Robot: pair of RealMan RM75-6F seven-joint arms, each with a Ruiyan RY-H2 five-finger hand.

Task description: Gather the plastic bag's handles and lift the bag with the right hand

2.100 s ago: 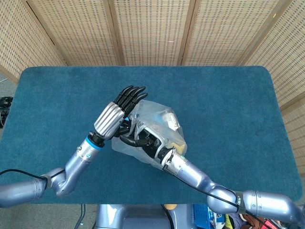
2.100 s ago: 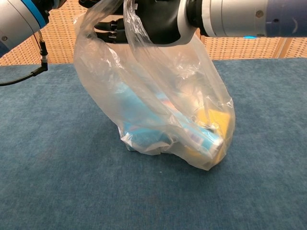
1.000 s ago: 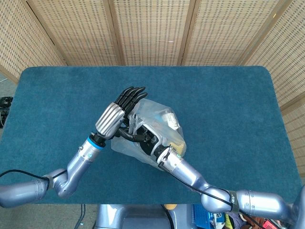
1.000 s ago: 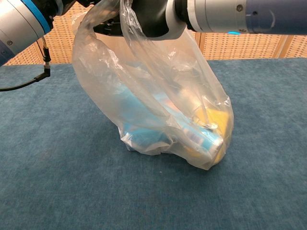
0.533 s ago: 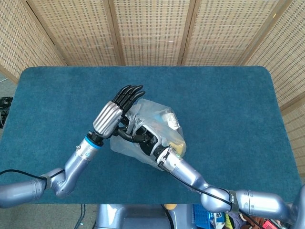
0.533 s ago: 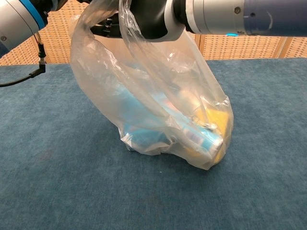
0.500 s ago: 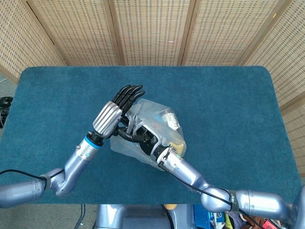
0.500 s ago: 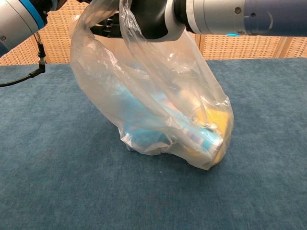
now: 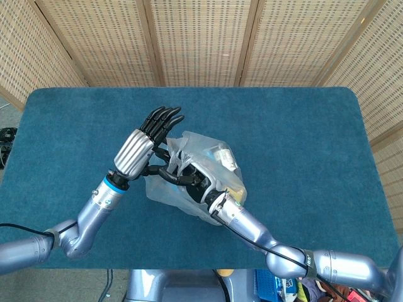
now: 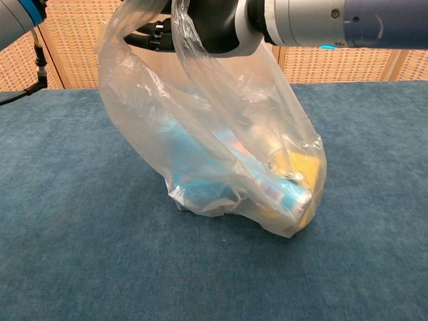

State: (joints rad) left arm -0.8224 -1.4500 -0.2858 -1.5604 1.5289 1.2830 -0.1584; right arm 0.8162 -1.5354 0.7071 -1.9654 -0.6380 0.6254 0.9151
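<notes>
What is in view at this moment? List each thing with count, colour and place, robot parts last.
plastic bag: one, clear, middle of the table, bottom resting on the cloth, handles drawn up at the top.
bag contents: number unclear, light blue and yellow items low inside the bag.
table: one, covered in teal cloth, filling part of both views.
screen: woven tan panels with wooden frames, behind the table.
cable: one, black, at the left edge of the chest view.
right hand: one, black, through the bag's handles, holding them.
left hand: one, silver back and black fingers, held flat and extended beside the bag's top, holding nothing.
</notes>
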